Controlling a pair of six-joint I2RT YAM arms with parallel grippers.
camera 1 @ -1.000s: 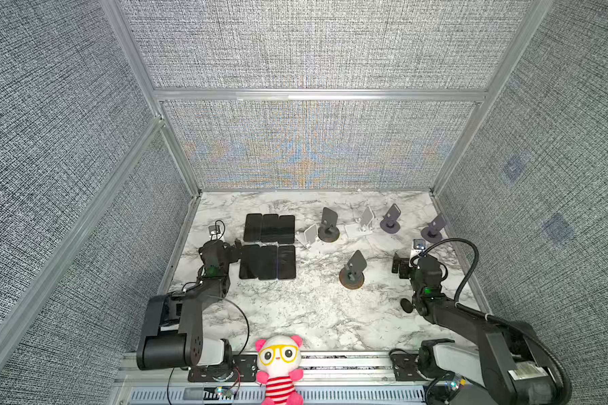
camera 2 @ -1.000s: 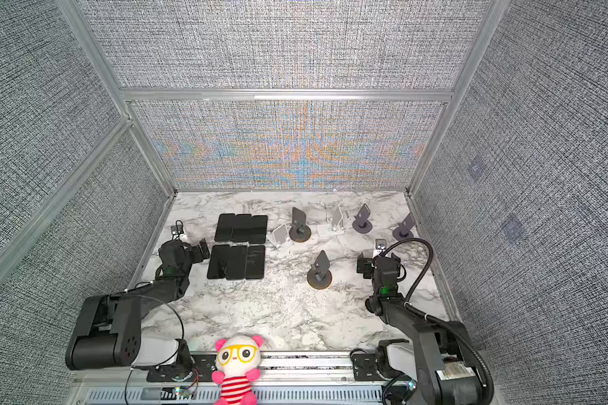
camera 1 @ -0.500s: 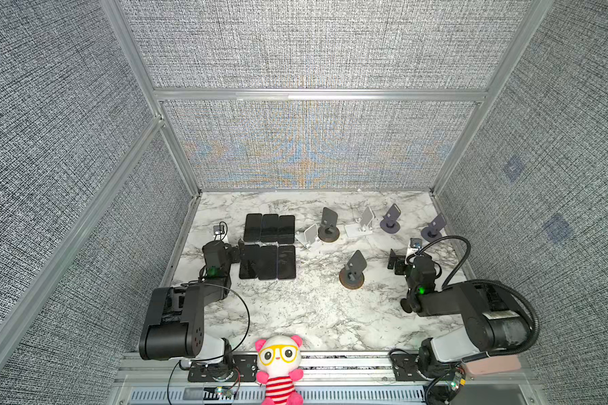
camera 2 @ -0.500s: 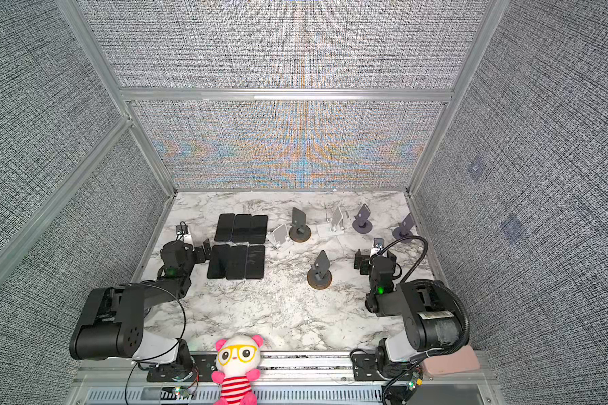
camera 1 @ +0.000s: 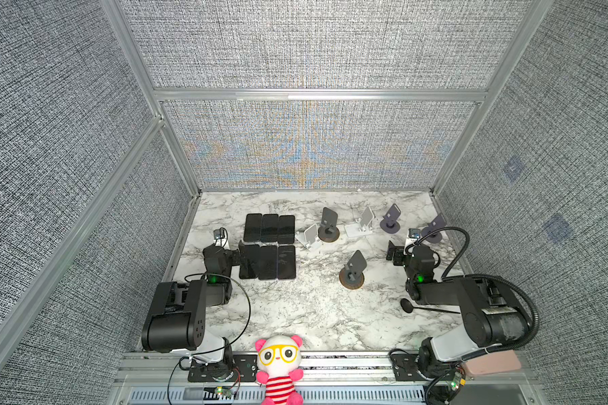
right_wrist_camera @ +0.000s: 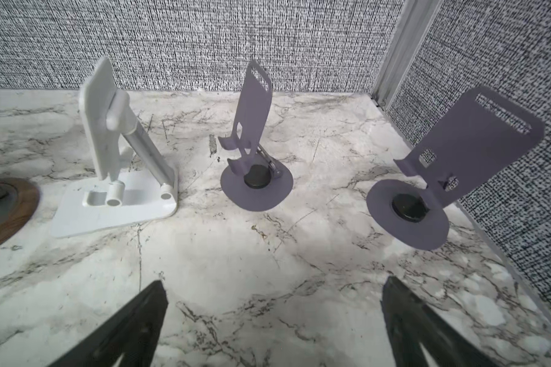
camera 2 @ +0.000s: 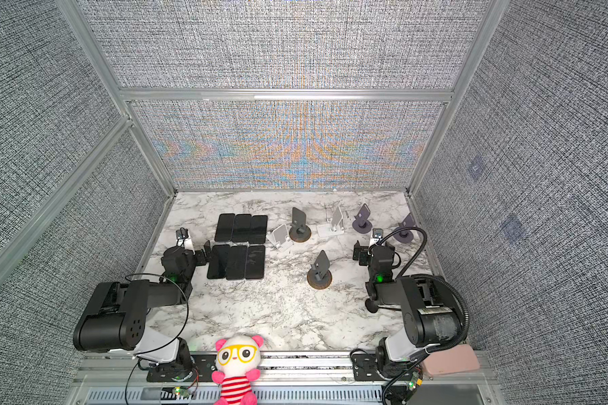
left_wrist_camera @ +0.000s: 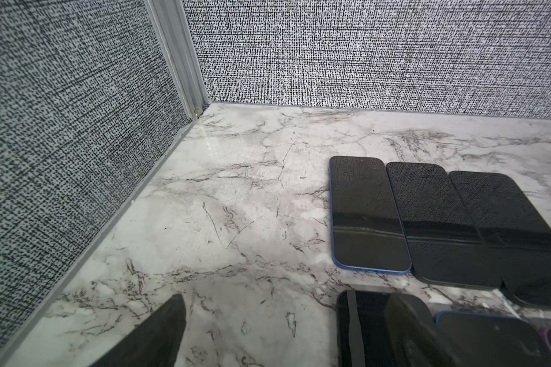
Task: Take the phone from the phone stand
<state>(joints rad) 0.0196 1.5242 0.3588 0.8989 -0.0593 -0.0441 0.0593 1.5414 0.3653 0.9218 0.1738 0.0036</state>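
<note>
Right wrist view: the right gripper (right_wrist_camera: pixel 275 282) is spread wide over marble (right_wrist_camera: pixel 268 241); ahead stand three phone stands (right_wrist_camera: pixel 256 105), a brown-based stand (right_wrist_camera: pixel 10 216) beside them cut off. The left gripper (left_wrist_camera: pixel 288 300) gapes too, one finger (left_wrist_camera: pixel 407 327) hiding part of the nearest phone (left_wrist_camera: pixel 371 317); more phones (left_wrist_camera: pixel 368 216) lie flat beyond.

L arm (camera 1: pixel 176 315), R arm (camera 1: pixel 446 292) blk w/ white bases (camera 1: pixel 209 345), green LEDs (camera 1: pixel 211 279), ribbed hose (camera 1: pixel 534 314)
</note>
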